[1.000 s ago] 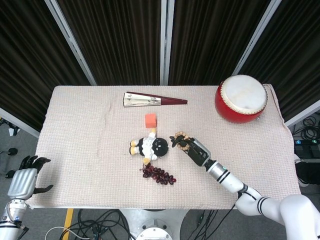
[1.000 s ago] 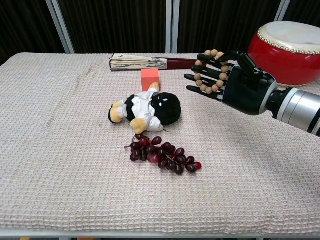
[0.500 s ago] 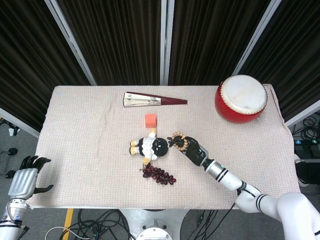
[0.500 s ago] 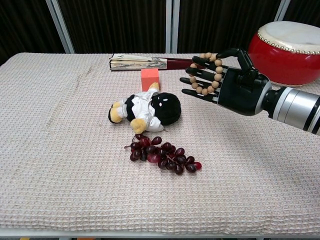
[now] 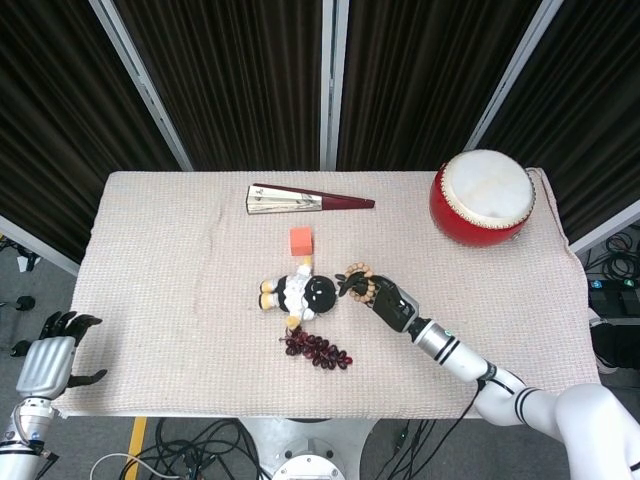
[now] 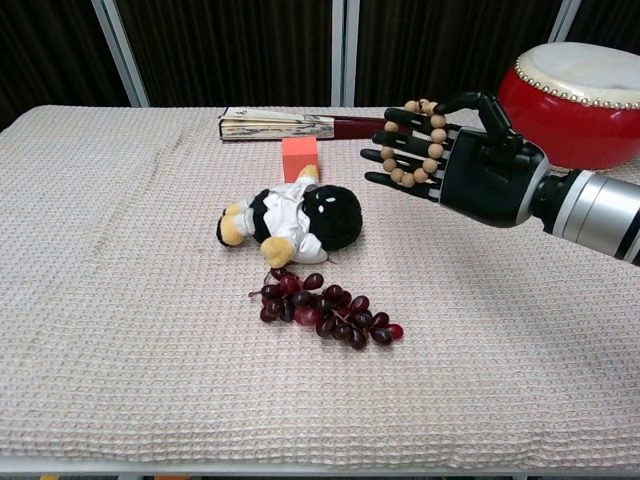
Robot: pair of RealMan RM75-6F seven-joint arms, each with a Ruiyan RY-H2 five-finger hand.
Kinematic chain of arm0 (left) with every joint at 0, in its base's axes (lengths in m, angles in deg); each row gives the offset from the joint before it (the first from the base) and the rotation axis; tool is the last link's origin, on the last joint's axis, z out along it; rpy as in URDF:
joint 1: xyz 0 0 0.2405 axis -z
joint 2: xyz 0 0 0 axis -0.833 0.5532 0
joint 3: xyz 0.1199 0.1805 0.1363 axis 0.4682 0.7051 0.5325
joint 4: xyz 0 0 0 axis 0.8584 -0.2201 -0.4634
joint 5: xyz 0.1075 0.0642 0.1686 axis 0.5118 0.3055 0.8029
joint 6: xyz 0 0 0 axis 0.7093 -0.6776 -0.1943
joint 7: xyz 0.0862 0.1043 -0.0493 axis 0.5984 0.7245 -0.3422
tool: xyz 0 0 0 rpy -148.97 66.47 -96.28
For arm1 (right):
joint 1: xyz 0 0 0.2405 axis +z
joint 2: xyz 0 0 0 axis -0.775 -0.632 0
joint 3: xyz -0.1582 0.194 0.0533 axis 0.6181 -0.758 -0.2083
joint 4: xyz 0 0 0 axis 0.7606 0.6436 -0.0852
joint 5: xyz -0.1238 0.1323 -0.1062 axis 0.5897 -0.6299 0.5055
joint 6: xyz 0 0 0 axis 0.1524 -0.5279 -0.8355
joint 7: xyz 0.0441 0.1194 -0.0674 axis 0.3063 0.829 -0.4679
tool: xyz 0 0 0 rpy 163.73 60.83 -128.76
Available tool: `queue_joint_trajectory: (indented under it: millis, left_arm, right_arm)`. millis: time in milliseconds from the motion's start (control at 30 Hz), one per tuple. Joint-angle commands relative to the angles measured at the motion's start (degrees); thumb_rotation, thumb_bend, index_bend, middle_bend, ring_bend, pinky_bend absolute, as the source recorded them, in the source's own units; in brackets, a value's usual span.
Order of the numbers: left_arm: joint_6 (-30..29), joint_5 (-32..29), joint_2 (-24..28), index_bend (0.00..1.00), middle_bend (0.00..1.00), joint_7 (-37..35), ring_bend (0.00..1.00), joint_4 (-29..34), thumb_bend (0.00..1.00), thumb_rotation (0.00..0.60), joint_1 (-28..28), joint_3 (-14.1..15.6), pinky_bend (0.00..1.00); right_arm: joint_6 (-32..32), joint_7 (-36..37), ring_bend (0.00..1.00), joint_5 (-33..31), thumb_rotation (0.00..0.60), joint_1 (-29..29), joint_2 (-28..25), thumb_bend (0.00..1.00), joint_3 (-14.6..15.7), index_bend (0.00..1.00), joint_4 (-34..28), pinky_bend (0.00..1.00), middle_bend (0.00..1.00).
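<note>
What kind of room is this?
Probably a robot test lab: a cloth-covered table with odd props like a drum and plush doll, dark curtains behind, loose cables on the floor.

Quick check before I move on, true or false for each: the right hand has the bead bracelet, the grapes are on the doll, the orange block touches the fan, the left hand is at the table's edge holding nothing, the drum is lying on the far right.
1. The right hand carries the bead bracelet on its fingers: true.
2. The grapes lie on top of the plush doll: false, they lie on the cloth in front of it.
3. The orange block touches the folded fan: false, a gap separates them.
4. The left hand is off the table's left edge, holding nothing: true.
5. The red drum is at the far right: true.
</note>
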Motion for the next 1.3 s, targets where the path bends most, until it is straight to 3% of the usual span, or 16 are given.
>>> queue_joint_trajectory:
  millis: [33, 233, 433, 533, 667, 767, 867, 1000, 1067, 1100, 1200, 1300]
  left_arm:
    - [0.0, 0.1, 0.0, 0.23, 0.19, 0.0, 0.08, 0.0, 0.00, 0.600, 0.0, 0.0, 0.05]
    - [0.0, 0.2, -0.1, 0.23, 0.19, 0.0, 0.08, 0.1, 0.00, 0.600, 0.1, 0.0, 0.05]
    - [0.0, 0.2, -0.1, 0.23, 0.19, 0.2, 0.08, 0.1, 0.00, 0.600, 0.2, 0.0, 0.05]
    - [0.0, 0.2, -0.1, 0.23, 0.19, 0.1, 0.08, 0.1, 0.00, 0.600, 0.1, 0.0, 0.05]
    - [0.1, 0.2, -0.1, 0.23, 0.19, 0.0, 0.08, 0.1, 0.00, 0.600, 0.2, 0.0, 0.05]
    - [0.0, 0.2, -0.2, 0.23, 0.19, -0.1, 0.08, 0.0, 0.00, 0.600, 0.2, 0.0, 0.05]
    - [0.1, 0.2, -0.1, 0.23, 0.19, -0.1, 0.08, 0.0, 0.00, 0.600, 0.1, 0.1, 0.05]
    - [0.0, 0.2, -0.1, 0.23, 0.19, -0.1, 0.08, 0.1, 0.00, 0.600, 0.1, 0.1, 0.05]
    - [0.0, 0.2, 0.0, 0.23, 0.19, -0.1, 0.08, 0.1, 0.00, 0.600, 0.1, 0.1, 0.05]
    - [0.0, 0.2, 0.0, 0.23, 0.19, -0.1, 0.08, 0.1, 0.00, 0.600, 0.1, 0.1, 0.05]
    - [0.0, 0.3, 0.0, 0.23, 0.19, -0.2, 0.08, 0.1, 0.00, 0.600, 0.2, 0.0, 0.05]
    - [0.2, 0.4, 0.0, 0.23, 0.19, -0.1, 0.08, 0.1, 0.00, 0.600, 0.4, 0.0, 0.05]
  right_arm:
    - [-0.5, -0.8, 0.03, 0.2, 0.113, -0.2, -0.6, 1.00, 0.3, 0.36, -0.2, 0.00, 0.40]
    - [-1.0, -1.7, 0.00, 0.8, 0.132, -0.2, -1.1, 1.00, 1.1, 0.29, 0.1, 0.00, 0.34]
    - [-1.2, -1.9, 0.00, 0.8, 0.193, -0.1, -1.3, 1.00, 1.5, 0.23, 0.5, 0.00, 0.30]
    - [-1.6, -1.3, 0.00, 0.8, 0.260, -0.2, -1.3, 1.00, 1.6, 0.22, 0.8, 0.00, 0.30]
    - [-2.0, -1.0, 0.00, 1.1, 0.401, -0.2, -1.4, 1.00, 2.0, 0.21, 1.2, 0.00, 0.30]
    - [-2.6, -0.9, 0.00, 1.3, 0.457, -0.3, -1.3, 1.00, 2.1, 0.20, 1.6, 0.00, 0.30]
    - [-3.0, -2.1, 0.00, 1.0, 0.393, -0.6, -0.9, 1.00, 2.0, 0.16, 2.1, 0.00, 0.30]
    - [-2.6, -9.4, 0.00, 0.8, 0.361, -0.9, -1.0, 0.98, 1.9, 0.16, 2.0, 0.00, 0.32]
    - [-1.7, -15.8, 0.01, -0.3, 0.360, -1.4, -1.7, 0.93, 1.4, 0.21, 0.5, 0.00, 0.35]
    - [-1.2, -18.9, 0.02, -0.9, 0.382, -1.6, -2.2, 0.90, 1.1, 0.26, -0.6, 0.00, 0.36]
    - [-0.8, -27.7, 0.07, -3.2, 0.583, -3.0, -4.4, 0.89, 0.2, 0.42, -5.5, 0.00, 0.40]
    - [-0.8, -35.7, 0.08, -5.0, 0.600, -4.7, -6.6, 0.78, -0.4, 0.45, -9.6, 0.00, 0.42]
